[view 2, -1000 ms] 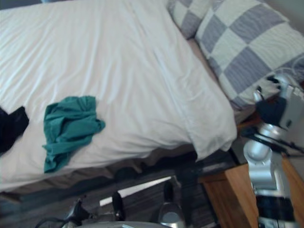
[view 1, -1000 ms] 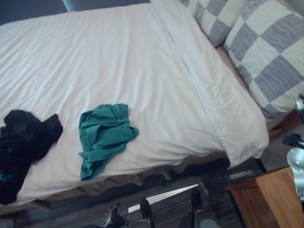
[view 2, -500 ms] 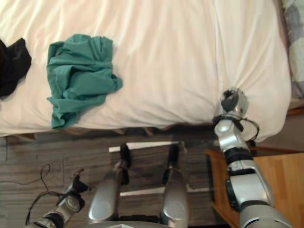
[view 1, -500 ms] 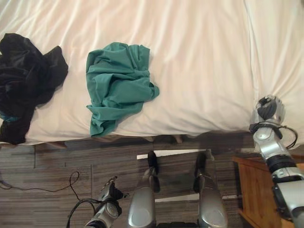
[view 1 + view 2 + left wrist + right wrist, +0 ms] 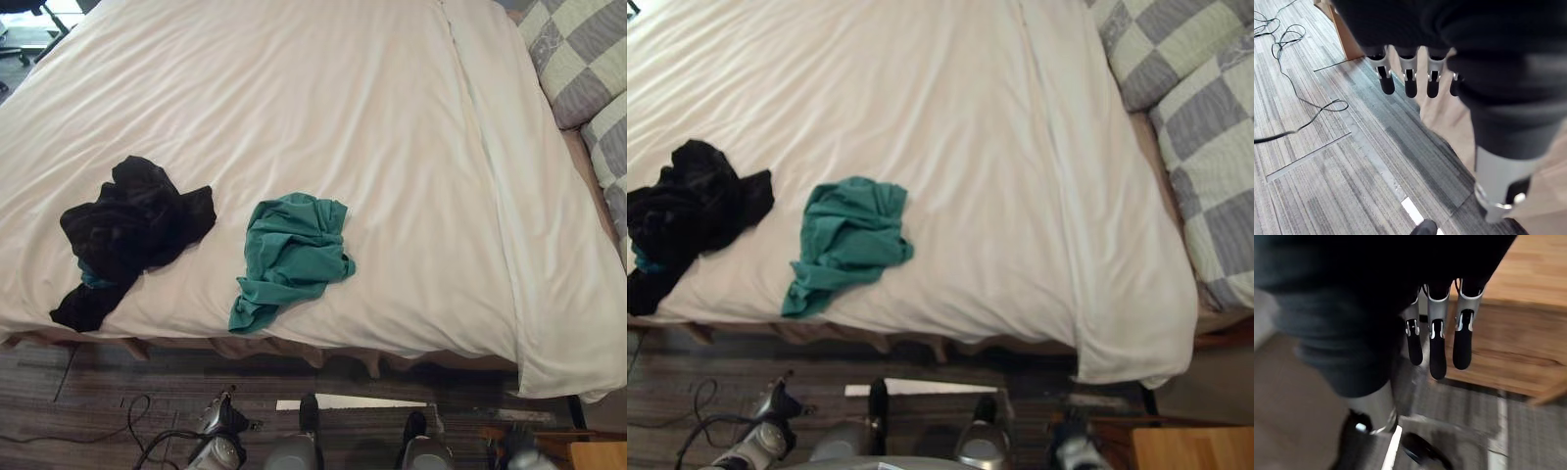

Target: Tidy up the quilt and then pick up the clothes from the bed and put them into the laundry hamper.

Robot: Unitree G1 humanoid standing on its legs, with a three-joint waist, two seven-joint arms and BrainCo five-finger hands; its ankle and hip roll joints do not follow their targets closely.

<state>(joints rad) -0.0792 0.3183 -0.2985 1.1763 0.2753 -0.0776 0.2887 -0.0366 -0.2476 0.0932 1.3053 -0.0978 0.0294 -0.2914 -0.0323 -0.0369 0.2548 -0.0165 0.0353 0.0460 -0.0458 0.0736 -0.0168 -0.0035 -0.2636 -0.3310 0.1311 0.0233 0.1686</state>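
While the white quilt [image 5: 323, 127] lies spread fairly smooth over the bed [image 5: 950, 345], with only soft wrinkles running across it, two garments sit on its near part. The green garment [image 5: 291, 257] is crumpled close to the near edge, roughly at the middle of the bed's width, one corner trailing right to the edge. To its left, apart from it with bare quilt between, lies the black garment [image 5: 127, 233], bunched in a heap with one end reaching the near edge. At the far right, checked grey-and-cream pillows [image 5: 1195, 117] rest beside the folded-over border of the quilt.

The left robot hand [image 5: 1408, 73] hangs low over the grey wood-look floor [image 5: 1317, 161] at the near side of the bed, its fingers straight and relaxed, holding nothing. The right robot hand [image 5: 1437, 338] also hangs down with fingers extended and empty, in front of a wooden nightstand [image 5: 1518, 328] that stands at the near right corner of the bed. Neither hand touches the quilt or the clothes.
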